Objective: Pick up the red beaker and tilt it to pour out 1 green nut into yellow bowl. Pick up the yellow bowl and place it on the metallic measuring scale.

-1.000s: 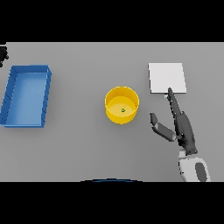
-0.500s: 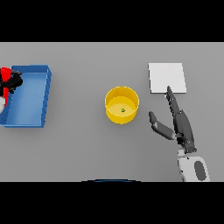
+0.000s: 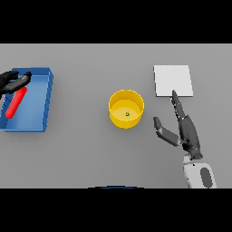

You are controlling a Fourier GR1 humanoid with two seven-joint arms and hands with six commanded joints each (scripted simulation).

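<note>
**Operator:** Report the position of the red beaker.

**Inspector:** The red beaker (image 3: 16,102) is at the far left of the grey table (image 3: 90,149), over the blue tray (image 3: 41,105). It lies tilted, its upper end toward the left hand (image 3: 11,82) and its lower end toward the tray's near left corner. Whether it rests on the tray floor or is still above it cannot be determined.

**Operator:** State of the left hand?

**Inspector:** The left hand is at the tray's far left corner, partly cut off by the view's edge. Its dark fingers are straight and open, just above the upper end of the beaker.

**Operator:** Position of the yellow bowl?

**Inspector:** The yellow bowl (image 3: 126,108) stands upright near the centre of the table, well apart from the tray. One small green nut (image 3: 128,114) lies on its floor.

**Operator:** And the scale?

**Inspector:** The scale (image 3: 172,80) is a pale flat square, to the right of the bowl and farther back. Nothing rests on it.

**Operator:** State of the right hand?

**Inspector:** The right hand (image 3: 186,131) is right of the bowl, not touching it. Its fingers are straight and together, with the tips reaching the scale's near edge. The thumb is spread out toward the bowl. It holds nothing.
</note>
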